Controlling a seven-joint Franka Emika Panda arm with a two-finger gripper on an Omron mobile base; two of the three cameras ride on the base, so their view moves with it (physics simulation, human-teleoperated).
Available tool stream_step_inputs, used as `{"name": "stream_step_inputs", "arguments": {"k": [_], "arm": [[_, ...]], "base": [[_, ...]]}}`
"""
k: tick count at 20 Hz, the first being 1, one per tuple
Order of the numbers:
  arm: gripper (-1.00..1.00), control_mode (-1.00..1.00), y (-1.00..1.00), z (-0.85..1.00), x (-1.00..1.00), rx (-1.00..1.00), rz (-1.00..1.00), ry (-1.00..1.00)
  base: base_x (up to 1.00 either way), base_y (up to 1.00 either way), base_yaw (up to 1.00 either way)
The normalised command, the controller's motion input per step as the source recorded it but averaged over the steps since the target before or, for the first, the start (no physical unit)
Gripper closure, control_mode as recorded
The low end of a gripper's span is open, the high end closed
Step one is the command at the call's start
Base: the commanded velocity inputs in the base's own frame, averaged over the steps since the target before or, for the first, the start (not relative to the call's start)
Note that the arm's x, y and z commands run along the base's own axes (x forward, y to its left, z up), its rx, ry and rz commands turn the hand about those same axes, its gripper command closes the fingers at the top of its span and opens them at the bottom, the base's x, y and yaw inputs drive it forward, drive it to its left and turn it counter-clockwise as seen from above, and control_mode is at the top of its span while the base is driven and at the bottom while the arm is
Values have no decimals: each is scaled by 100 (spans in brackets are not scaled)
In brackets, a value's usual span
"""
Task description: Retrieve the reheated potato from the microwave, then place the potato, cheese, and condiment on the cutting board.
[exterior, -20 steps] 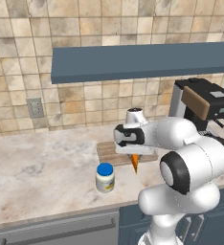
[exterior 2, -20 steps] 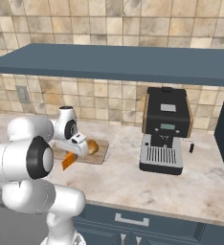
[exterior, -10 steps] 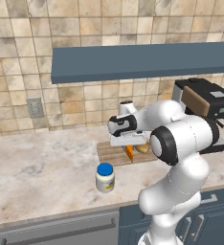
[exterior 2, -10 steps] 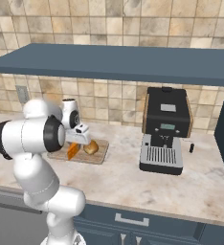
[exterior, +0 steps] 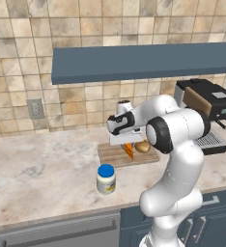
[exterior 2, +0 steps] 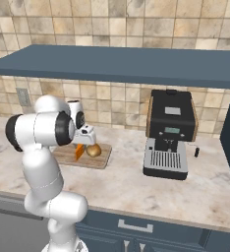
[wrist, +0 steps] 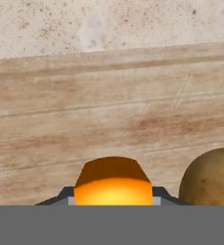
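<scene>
Gripping the cheese (wrist: 113, 184), the tool (wrist: 113, 201) has swung over the board (wrist: 109, 105). The cheese now hangs beside the potato (wrist: 210, 177). The jar (exterior: 105, 178) stays on the surface (exterior: 37, 173).

On my worktop (exterior: 42, 169) the cutting board (exterior: 116, 155) lies near the back wall. The cheese (exterior: 129, 150) hangs over it, with the potato (exterior: 142, 146) just to its right. The condiment (exterior: 105, 179) sits on the worktop in front of the board. The coffee machine (exterior 2: 170, 133) stands well to the right.
</scene>
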Motion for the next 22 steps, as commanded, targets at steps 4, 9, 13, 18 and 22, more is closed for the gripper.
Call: {"name": "stream_step_inputs", "arguments": {"k": [4,9,13,18,22], "arm": [[100,-100,3,-22,41,0,2,0],[100,-100,3,-19,6,0,0,0],[100,-100,0,-20,-14,0,0,0],[100,-100,0,-24,-11,0,0,0],[100,-100,0,-28,-14,0,0,0]], "base": [[0,0,0],[0,0,0],[0,0,0],[0,0,0],[0,0,0]]}}
